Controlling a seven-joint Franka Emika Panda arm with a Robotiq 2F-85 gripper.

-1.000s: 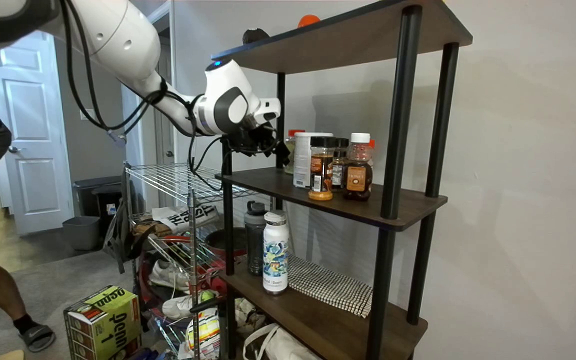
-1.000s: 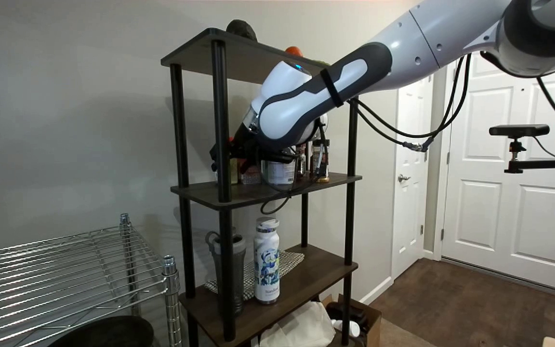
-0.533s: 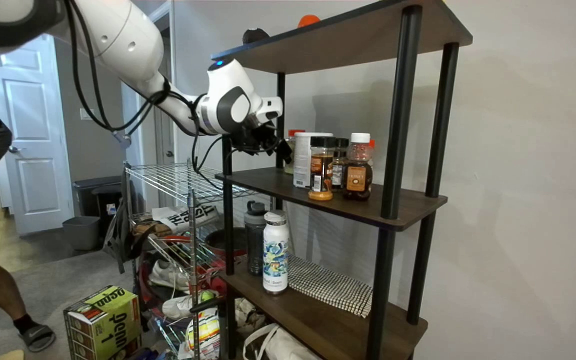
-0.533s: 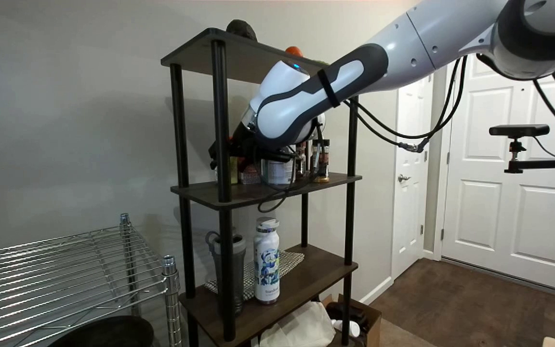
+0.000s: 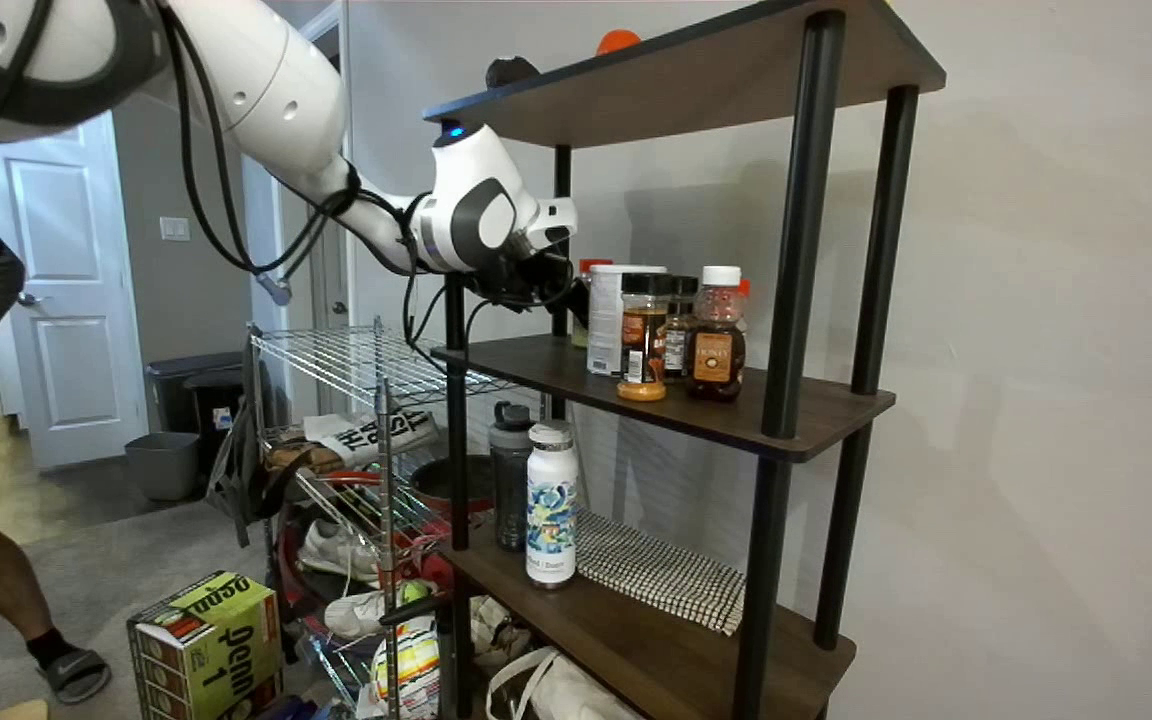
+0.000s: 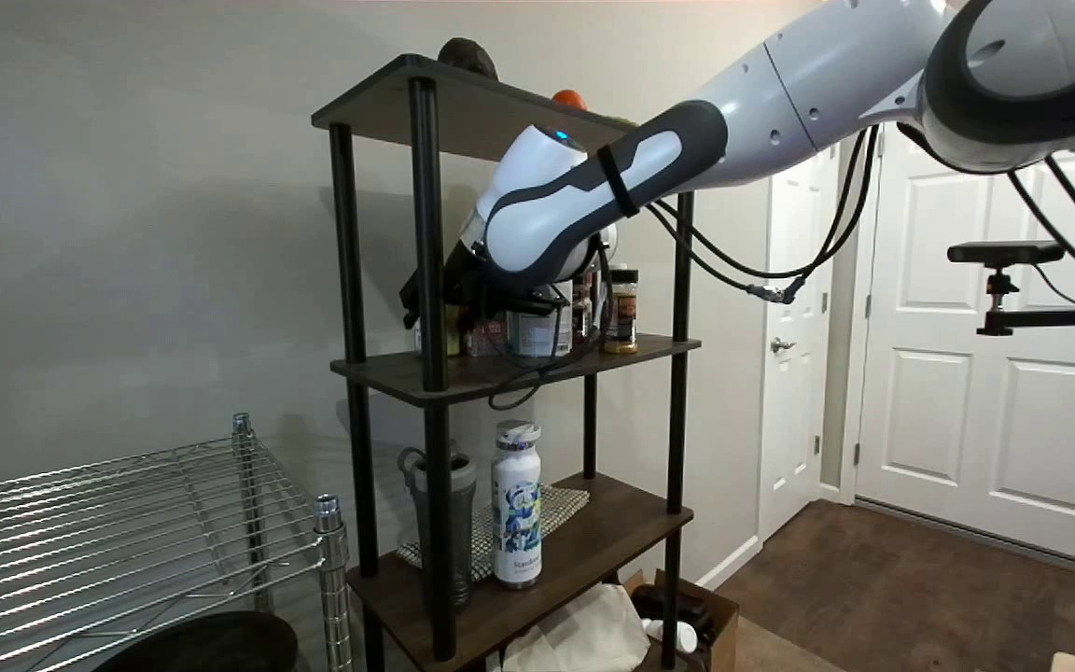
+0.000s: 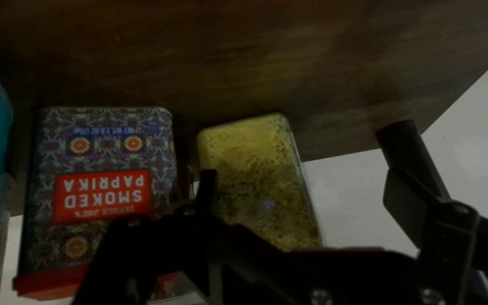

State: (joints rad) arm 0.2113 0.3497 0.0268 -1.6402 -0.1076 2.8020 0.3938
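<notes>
My black gripper [image 7: 305,197] is open in the wrist view, whose picture stands upside down. A clear container of yellow, dark-flecked contents [image 7: 254,169] stands between the fingers, close to the right finger; a gap separates it from the left finger. I cannot tell whether the right finger touches it. A patterned smoked paprika tin [image 7: 104,156] with a red lid stands just right of it. In an exterior view the gripper [image 5: 576,295] reaches over the middle shelf, hiding most of the yellow container, whose red cap [image 5: 594,264] shows. In an exterior view the gripper [image 6: 477,301] is partly hidden by the wrist.
The dark shelf unit [image 5: 536,352] has black posts; one post [image 7: 413,156] is beside the left finger. A white canister [image 5: 611,320], a seasoning bottle [image 5: 643,340] and a honey bottle [image 5: 716,345] share the middle shelf. Bottles [image 5: 550,510] stand below. A wire rack [image 6: 127,523] stands alongside.
The arm has moved a little farther over the middle shelf. The gripper has shifted toward the yellow container and hides more of it. The shelf items have not visibly moved.
</notes>
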